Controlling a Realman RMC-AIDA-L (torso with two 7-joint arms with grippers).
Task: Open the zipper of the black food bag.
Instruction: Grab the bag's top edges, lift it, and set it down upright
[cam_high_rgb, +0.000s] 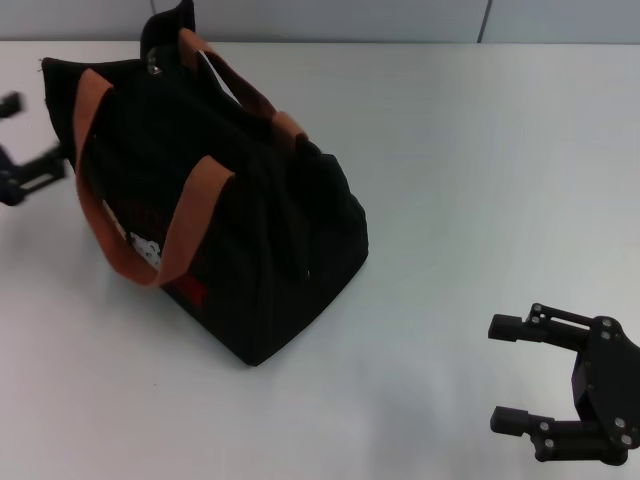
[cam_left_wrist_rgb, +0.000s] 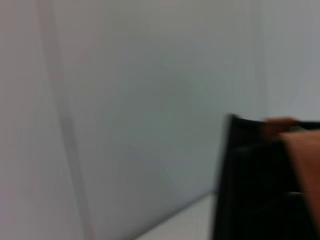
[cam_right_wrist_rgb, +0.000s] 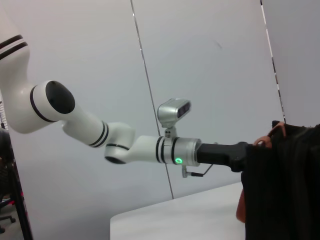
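Head view: the black food bag (cam_high_rgb: 215, 210) sits upper left of centre on the white table (cam_high_rgb: 480, 160), rust-brown handles (cam_high_rgb: 185, 225) draped over its top. The zipper (cam_high_rgb: 156, 66) shows only as a small silvery glint near the far top corner. My worry: those straps lie across the track, so a pull could snag, or drag the soft bag with nothing bracing it. Left gripper (cam_high_rgb: 25, 150) hangs at the left edge beside the bag's end, fingers apart, holding nothing. Right gripper (cam_high_rgb: 512, 372), lower right, is spread wide and empty, well apart.
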